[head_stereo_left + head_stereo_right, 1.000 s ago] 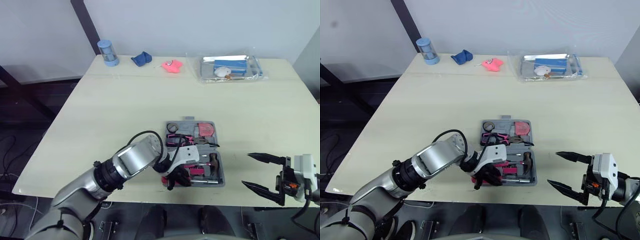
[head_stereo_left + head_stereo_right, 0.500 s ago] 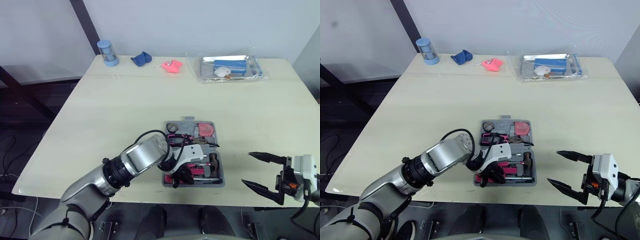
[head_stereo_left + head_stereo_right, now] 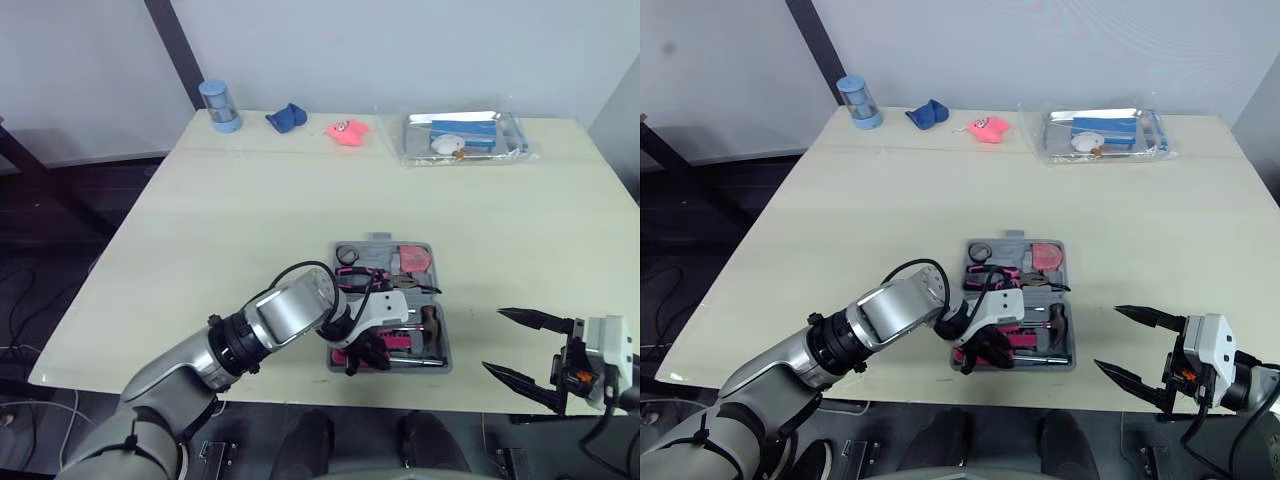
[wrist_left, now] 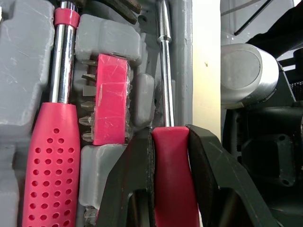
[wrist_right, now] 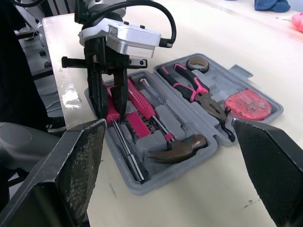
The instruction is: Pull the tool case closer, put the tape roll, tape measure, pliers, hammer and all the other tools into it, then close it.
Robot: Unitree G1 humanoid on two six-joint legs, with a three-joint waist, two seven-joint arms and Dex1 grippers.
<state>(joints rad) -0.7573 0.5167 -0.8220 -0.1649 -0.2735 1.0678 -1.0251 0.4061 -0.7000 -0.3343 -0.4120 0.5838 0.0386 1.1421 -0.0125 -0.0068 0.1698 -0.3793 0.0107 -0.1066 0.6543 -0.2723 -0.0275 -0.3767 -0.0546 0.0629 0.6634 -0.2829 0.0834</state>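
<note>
— Whereabouts of the tool case [image 5: 239,72]?

— Lying open and flat on the surface [image 3: 250,220], close to its near edge, roughly in the middle.

— Loaded with what?

— Holds the tape roll [image 5: 197,64] in the far left corner and the tape measure [image 5: 247,105] in the far right one. Carries the pliers [image 5: 194,90] across just below those two. Keeps the hammer [image 5: 177,149] on the right side, nearer the robot. Also seats the hammer's perforated pink handle and, just beside it, a pink bit holder [image 4: 110,99].

— And the left end effector [image 4: 170,133]?

— Reaching down into the near left part of the case. Black fingers [image 4: 132,179] pinched narrow on the red handle of a slim screwdriver [image 4: 170,179], with the shaft lying along the case's near wall, next to the bit holder.

— The right end effector [image 3: 493,340]?

— Spread wide, gripping nothing. Hovering at the near edge of the surface, right of the case and apart from it.

— Anything else around?

— Along the far edge, well apart from the case: a blue cup [image 3: 219,105], a blue cloth [image 3: 287,119], a pink toy [image 3: 347,131] and a clear packet [image 3: 465,135] with something blue inside.
</note>
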